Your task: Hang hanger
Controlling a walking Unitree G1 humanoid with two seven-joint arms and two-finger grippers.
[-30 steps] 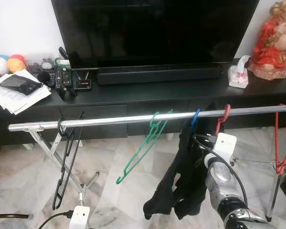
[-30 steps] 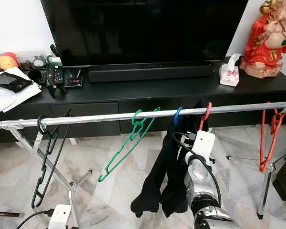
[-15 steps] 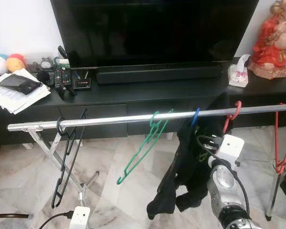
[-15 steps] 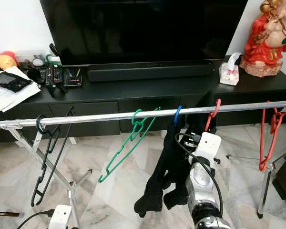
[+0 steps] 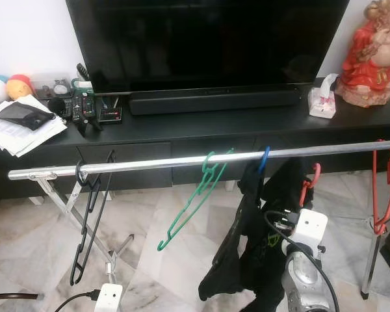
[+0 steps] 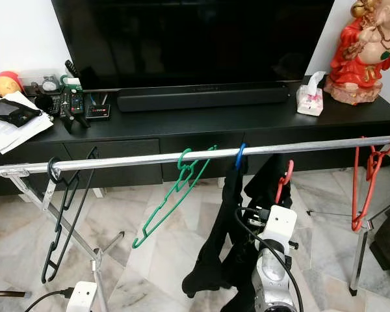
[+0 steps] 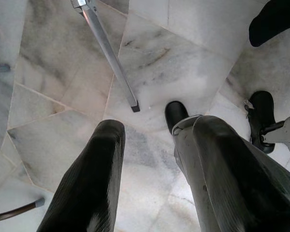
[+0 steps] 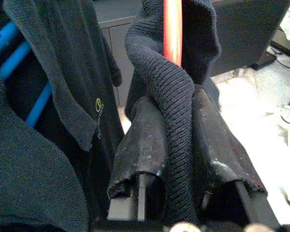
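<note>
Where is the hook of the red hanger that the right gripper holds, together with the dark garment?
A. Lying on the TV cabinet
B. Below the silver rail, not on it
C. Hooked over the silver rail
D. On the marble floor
B: the red hanger hangs with its hook below the silver rail, apart from it, while the right gripper is shut on it and the dark garment.

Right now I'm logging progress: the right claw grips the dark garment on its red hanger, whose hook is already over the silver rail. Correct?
Not quite. The right claw does grip the dark garment on the red hanger, but the hook hangs below the silver rail, not over it. The right eye view shows this.
</note>
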